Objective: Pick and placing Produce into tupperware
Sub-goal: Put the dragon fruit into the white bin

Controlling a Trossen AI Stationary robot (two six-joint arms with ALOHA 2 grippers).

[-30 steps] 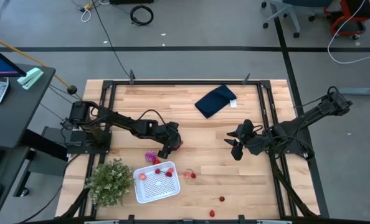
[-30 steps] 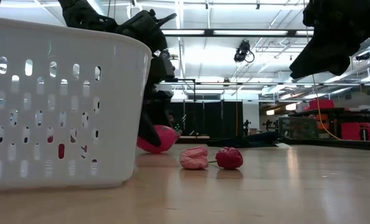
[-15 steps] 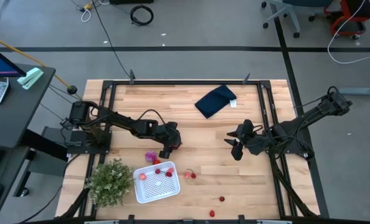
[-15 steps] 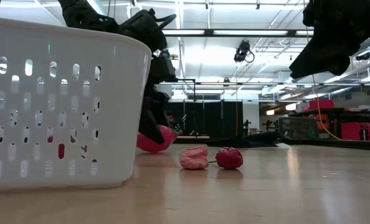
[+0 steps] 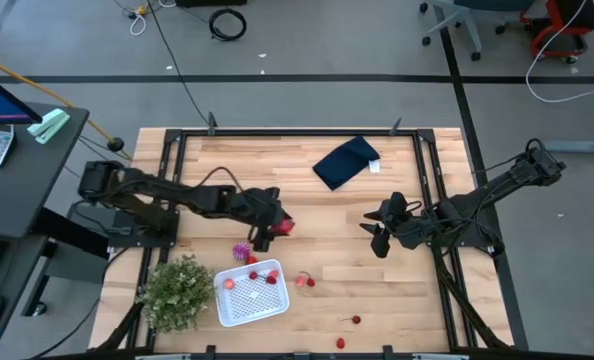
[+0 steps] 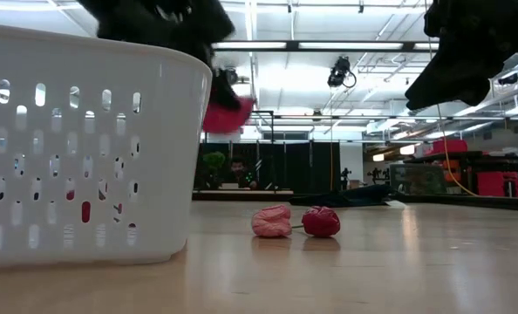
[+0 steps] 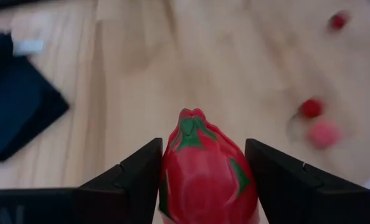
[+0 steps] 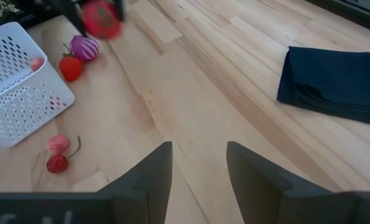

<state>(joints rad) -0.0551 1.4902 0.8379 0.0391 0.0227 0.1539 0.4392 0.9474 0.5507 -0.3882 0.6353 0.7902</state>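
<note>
My left gripper (image 5: 275, 228) is shut on a large red strawberry-like fruit (image 7: 203, 174) with green leaf marks. It holds the fruit above the table, just beyond the white perforated tupperware (image 5: 249, 293). The fruit also shows in the low view (image 6: 227, 113). The tupperware holds a few small red and pink fruits (image 5: 253, 276). A spiky magenta piece (image 5: 241, 251) and a red fruit (image 8: 71, 67) lie on the table at its far side. A pink and red cherry pair (image 6: 296, 221) lies to its right. My right gripper (image 5: 377, 238) is open and empty, above the table's right half. My left gripper pinches the fruit's two opposite sides (image 7: 166, 171) between its two fingers. The fingers come slanting down from the table's left. The fruit's green-marked end (image 7: 188, 127) points forward beyond the fingertips. The fruit is lifted clear of the table.
A navy folded cloth (image 5: 345, 162) lies at the far middle. A green bushy plant (image 5: 177, 290) stands left of the tupperware. Two single cherries (image 5: 355, 320) (image 5: 339, 343) lie near the front edge. Bare wood lies between the two grippers.
My left gripper has risen straight up with the red fruit. The fruit rested on the table behind the tupperware a second ago and is now lifted well clear. The left gripper has hardly moved sideways. My right gripper has kept still.
</note>
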